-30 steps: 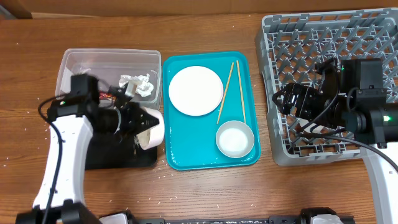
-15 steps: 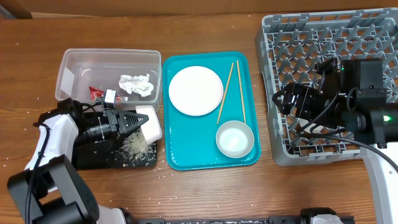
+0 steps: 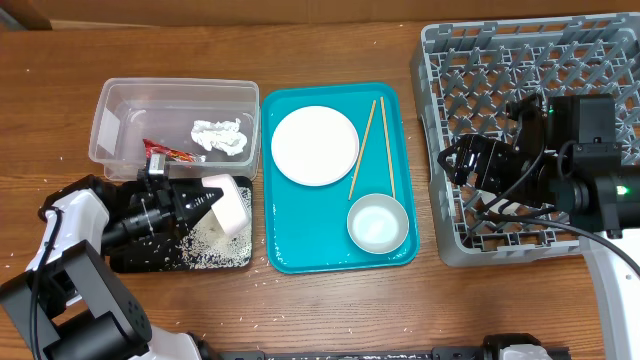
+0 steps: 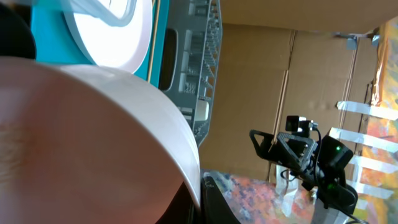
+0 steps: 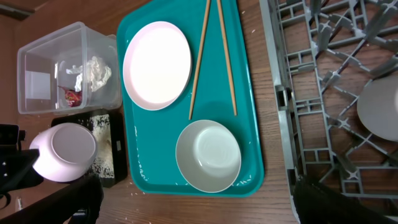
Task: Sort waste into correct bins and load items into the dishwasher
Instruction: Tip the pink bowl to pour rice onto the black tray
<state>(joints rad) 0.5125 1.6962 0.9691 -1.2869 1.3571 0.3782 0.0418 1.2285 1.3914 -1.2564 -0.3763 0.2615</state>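
My left gripper (image 3: 203,201) is shut on the small white cup (image 3: 232,205), holding it tipped on its side over the black tray (image 3: 130,264). Loose rice grains (image 3: 205,240) lie on that tray. The cup fills the lower left of the left wrist view (image 4: 93,124). The clear tub (image 3: 120,100) holds the red wrapper (image 3: 165,151) and the tissue wad (image 3: 220,135). A white plate (image 3: 314,145), two chopsticks (image 3: 365,145) and a pale bowl (image 3: 377,222) lie on the teal tray (image 3: 300,257). My right gripper (image 3: 460,160) is open and empty over the grey dish rack (image 3: 500,50), which holds a plate (image 5: 379,102).
The teal tray stands between the bins and the rack. Stray rice grains lie on the wooden table (image 3: 330,310) in front of the trays. In the right wrist view the cup (image 5: 65,149) and the bowl (image 5: 208,155) show below my spread fingers (image 5: 199,211).
My left gripper has swung left and down with the cup, and rice has spilled out onto the black tray. The right arm has not moved.
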